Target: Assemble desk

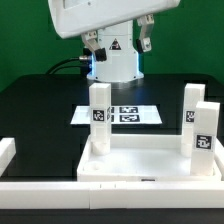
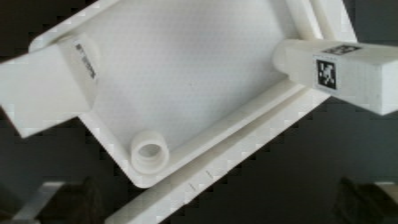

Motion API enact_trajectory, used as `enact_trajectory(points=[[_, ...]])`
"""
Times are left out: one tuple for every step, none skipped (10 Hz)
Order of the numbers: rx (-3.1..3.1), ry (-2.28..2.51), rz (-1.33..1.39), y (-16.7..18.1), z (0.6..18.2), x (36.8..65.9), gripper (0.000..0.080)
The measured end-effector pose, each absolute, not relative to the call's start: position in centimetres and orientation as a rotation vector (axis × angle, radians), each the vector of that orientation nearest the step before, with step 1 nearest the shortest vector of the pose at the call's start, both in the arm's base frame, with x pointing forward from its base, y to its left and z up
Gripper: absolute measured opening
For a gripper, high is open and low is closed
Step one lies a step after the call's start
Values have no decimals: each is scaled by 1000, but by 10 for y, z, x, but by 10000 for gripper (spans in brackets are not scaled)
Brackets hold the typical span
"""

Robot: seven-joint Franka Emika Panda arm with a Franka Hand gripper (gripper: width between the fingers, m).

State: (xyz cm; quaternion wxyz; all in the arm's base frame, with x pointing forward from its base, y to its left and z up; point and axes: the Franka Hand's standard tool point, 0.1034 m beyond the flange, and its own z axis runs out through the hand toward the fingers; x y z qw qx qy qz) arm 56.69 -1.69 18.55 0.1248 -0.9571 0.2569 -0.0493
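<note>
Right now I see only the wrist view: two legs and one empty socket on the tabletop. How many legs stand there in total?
Observer: Three. In the exterior view three legs stand upright on the tabletop: one on that view's left and two on its right.
Operator: Which corner has no leg?
Observer: The near corner on the exterior view's left. I see no fourth leg in either view.
Operator: Where is the gripper?
Observer: The gripper hangs open above the tabletop, with nothing between its fingers.
</note>
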Motion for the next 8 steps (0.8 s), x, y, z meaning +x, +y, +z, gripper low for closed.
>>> enact_trajectory(points=[[-2815, 652, -143, -19, 183, 564, 649], [-2820, 632, -85, -28, 173, 550, 649], [-2864, 430, -35, -44, 165, 532, 649], [-2879, 334, 31, -69, 153, 508, 649], [-2902, 310, 45, -82, 143, 492, 649], [-2929, 233, -11, -77, 141, 488, 649], [-2932, 100, -16, -76, 141, 488, 649], [-2934, 50, -22, -79, 141, 488, 649]])
